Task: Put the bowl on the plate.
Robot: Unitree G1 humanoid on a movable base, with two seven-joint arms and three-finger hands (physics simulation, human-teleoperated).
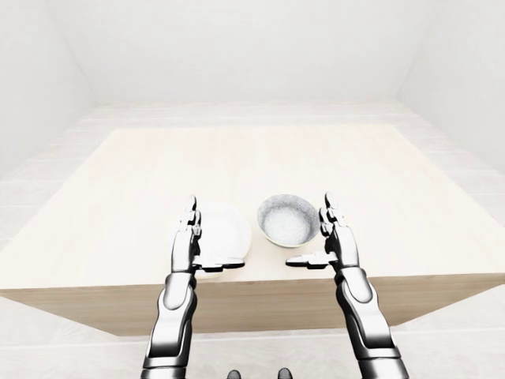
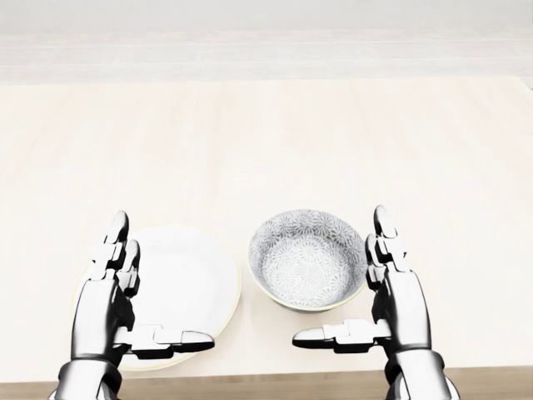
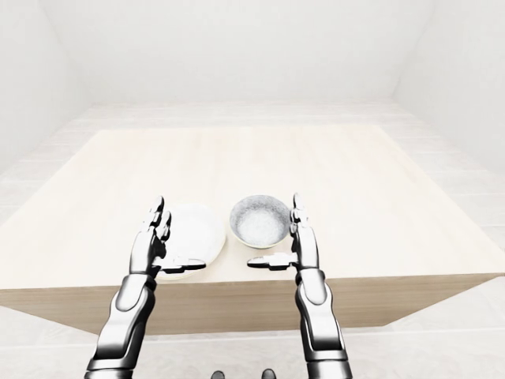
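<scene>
A grey patterned bowl [image 2: 308, 258] stands upright on the wooden table [image 2: 266, 142], near its lower edge in the head view. Just left of it lies a white plate [image 2: 191, 279] with a pale rim; the two are close but apart. My left hand [image 2: 146, 296] hovers open over the plate's left side, thumb stretched toward the bowl. On the bowl's right, my right hand [image 2: 358, 287] is open too, fingers pointing up the view and thumb reaching under the bowl's lower edge. Neither hand holds anything.
The table's near edge [image 1: 252, 284] runs just below both hands. White floor and plain white walls [image 1: 252, 47] surround the table.
</scene>
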